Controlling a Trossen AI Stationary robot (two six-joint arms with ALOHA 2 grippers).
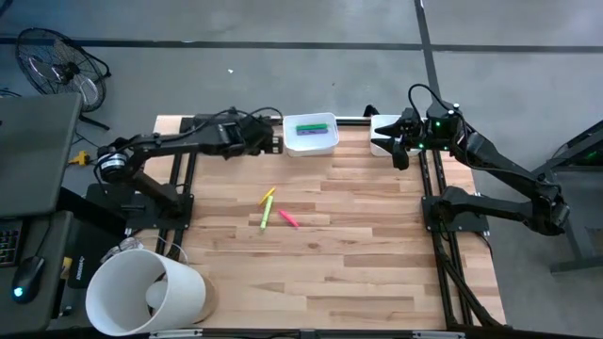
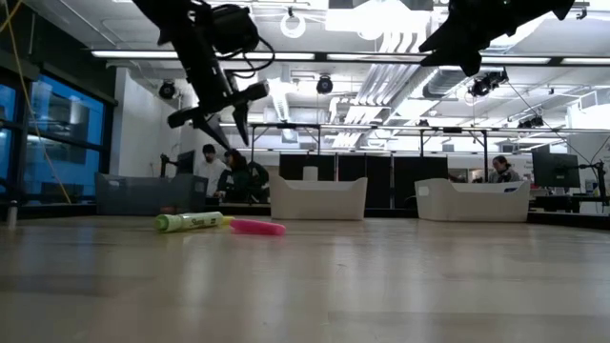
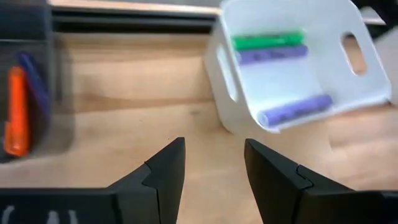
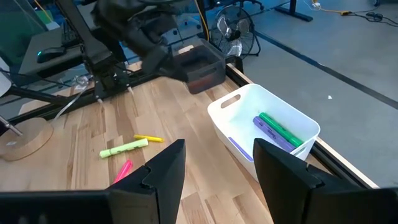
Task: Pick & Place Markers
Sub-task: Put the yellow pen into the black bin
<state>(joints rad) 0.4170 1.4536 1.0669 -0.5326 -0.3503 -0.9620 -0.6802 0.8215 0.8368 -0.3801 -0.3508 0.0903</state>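
Three markers lie loose on the wooden table: a yellow one (image 1: pixel 268 196), a yellow-green one (image 1: pixel 266 216) and a pink one (image 1: pixel 288 219). At the table's far edge stands a white tray (image 1: pixel 311 143) holding a green marker (image 3: pixel 267 41) and two purple markers (image 3: pixel 296 111). My left gripper (image 3: pixel 214 142) hangs open in the air just left of that tray (image 1: pixel 273 143), with nothing between its fingers. My right gripper (image 4: pixel 221 143) stays open and raised at the far right (image 1: pixel 388 146), also with nothing between its fingers.
A dark tray (image 3: pixel 25 106) with an orange marker and a blue one sits left of the white tray. A second white tray (image 1: pixel 382 137) stands under my right arm. A large white bucket (image 1: pixel 141 292) lies at the near left corner. People sit in the room beyond.
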